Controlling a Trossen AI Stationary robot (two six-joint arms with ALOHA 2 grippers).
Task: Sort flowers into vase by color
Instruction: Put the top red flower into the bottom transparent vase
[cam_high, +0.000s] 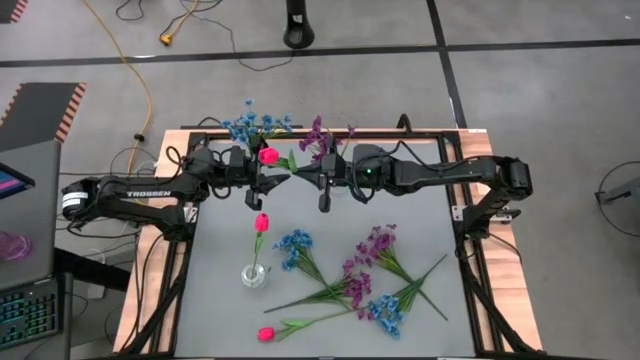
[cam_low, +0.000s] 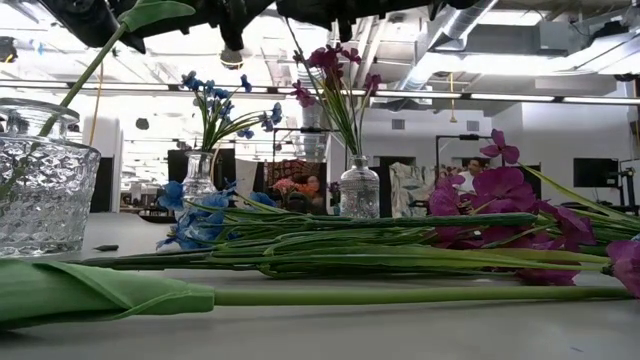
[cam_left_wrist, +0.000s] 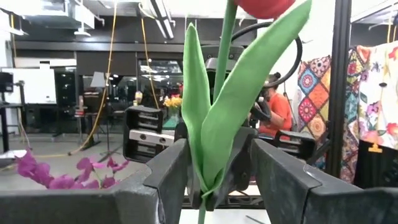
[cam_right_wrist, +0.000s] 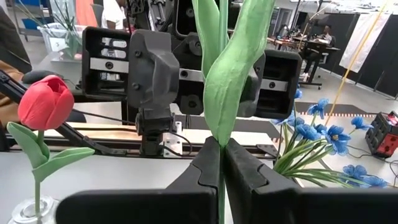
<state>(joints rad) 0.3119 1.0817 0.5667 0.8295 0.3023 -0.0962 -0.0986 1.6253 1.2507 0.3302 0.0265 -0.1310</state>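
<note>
A pink-red tulip (cam_high: 267, 156) with long green leaves (cam_left_wrist: 214, 124) stands upright between my two grippers, which face each other above the table's far middle. My right gripper (cam_right_wrist: 221, 167) is shut on its stem. My left gripper (cam_left_wrist: 214, 180) is open, with a finger on either side of the leaves. A second tulip (cam_high: 261, 222) stands in a clear glass vase (cam_high: 254, 275). Blue blooms fill a far vase (cam_high: 250, 128) and purple blooms another (cam_high: 320, 135). Loose blue (cam_high: 293, 243), purple (cam_high: 378, 240) and pink (cam_high: 265, 334) stems lie flat on the table. My right gripper pinches the tulip's green stem (cam_right_wrist: 221, 140) between its two fingers, just below where the leaves spread. The fingers come level from the table's right and lie across the stem. The tulip is upright and lifted clear, with a little stem showing below the fingers.
The loose stems lie in a heap on the near right part of the grey mat (cam_high: 420, 210). The glass vase (cam_low: 40, 195) stands near the mat's left side. The two far vases (cam_low: 358, 190) stand close behind the grippers. People and furniture show in the room beyond.
</note>
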